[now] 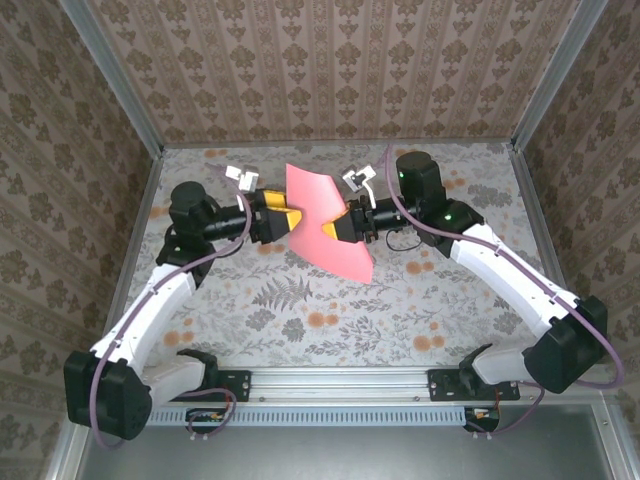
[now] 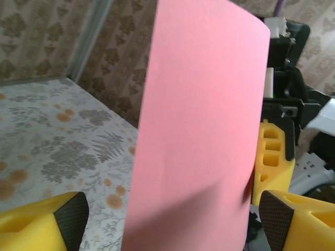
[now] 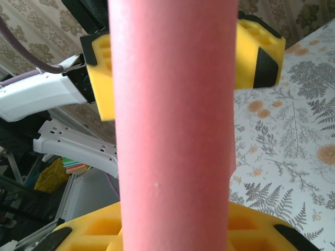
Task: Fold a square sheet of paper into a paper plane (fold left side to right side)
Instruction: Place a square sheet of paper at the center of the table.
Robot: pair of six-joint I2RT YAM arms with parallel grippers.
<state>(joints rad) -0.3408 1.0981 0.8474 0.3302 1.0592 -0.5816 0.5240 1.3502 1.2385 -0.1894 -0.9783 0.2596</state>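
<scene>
Above the middle of the flower-print surface (image 1: pixel 300 310): square sheet of paper (image 1: pixel 325 215), salmon-pink, held up on edge and bowed into a gentle curve; its lowest corner well clear of the cloth. At the sheet's right side, right gripper (image 1: pixel 328 229), jaws clamped on the paper. At the sheet's left side, left gripper (image 1: pixel 288 222), jaws spread wide, one yellow finger on either face of the sheet, both pads clear of it. Behind the sheet, patterned back wall (image 1: pixel 330 70).
</scene>
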